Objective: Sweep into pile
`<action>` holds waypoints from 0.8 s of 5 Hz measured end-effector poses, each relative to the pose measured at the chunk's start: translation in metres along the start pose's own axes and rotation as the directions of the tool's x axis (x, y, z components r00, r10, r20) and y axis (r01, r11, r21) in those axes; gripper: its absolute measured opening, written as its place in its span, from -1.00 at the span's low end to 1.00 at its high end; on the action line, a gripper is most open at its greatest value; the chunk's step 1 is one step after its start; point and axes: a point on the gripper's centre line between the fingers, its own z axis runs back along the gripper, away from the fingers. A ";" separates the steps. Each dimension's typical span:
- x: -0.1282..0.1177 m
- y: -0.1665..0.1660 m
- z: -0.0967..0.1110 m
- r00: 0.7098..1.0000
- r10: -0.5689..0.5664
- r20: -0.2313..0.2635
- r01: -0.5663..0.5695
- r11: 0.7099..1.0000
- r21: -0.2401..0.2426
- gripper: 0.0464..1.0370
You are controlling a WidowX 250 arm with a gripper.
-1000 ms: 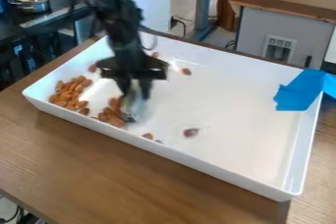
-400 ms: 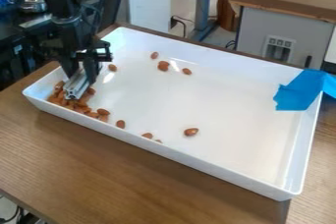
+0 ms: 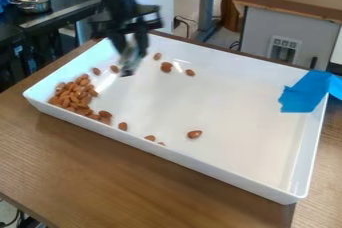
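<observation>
Clock: centered on tray, 12 = top of view.
Gripper [image 3: 132, 54]: 11 o'clock, over the tray's upper-left part, pointing down; blurred.
Fingers [image 3: 120, 43]: clenched on the metal bar, one on either side.
Metal bar [image 3: 130, 65]: short, light grey, hangs below the gripper, lower end near the loose almonds at 10-11 o'clock. Can't tell if it touches the tray floor.
Almond pile [image 3: 72, 93]: the task's nuts, mostly bunched at 9-10 o'clock in the tray's left corner. Some overlap; a tail runs along the near wall toward 8 o'clock.
Loose almonds [image 3: 194, 134]: one well apart at 5-6 o'clock; two by the near wall at 7; one more by that wall between 8 and 9; two at 10-11, near the pile; three between 11 and 1.
Tray [image 3: 234, 102]: white, rectangular, low walls, set at a slant on the wood table [image 3: 133, 182].
Blue tape [image 3: 304, 93]: between 2 and 3 o'clock, over the tray rim.
Steel bowl [image 3: 31, 0]: 10-11 o'clock, outside the tray, on the dark counter [image 3: 63, 12].
</observation>
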 end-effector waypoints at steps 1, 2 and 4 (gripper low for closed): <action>-0.009 -0.048 -0.006 1.000 0.001 0.023 0.000 1.000 -0.004 -0.33; -0.028 -0.095 -0.013 0.999 -0.028 0.046 0.028 1.000 0.000 -0.33; -0.055 -0.129 -0.046 0.988 -0.081 0.130 0.075 0.996 0.046 -0.33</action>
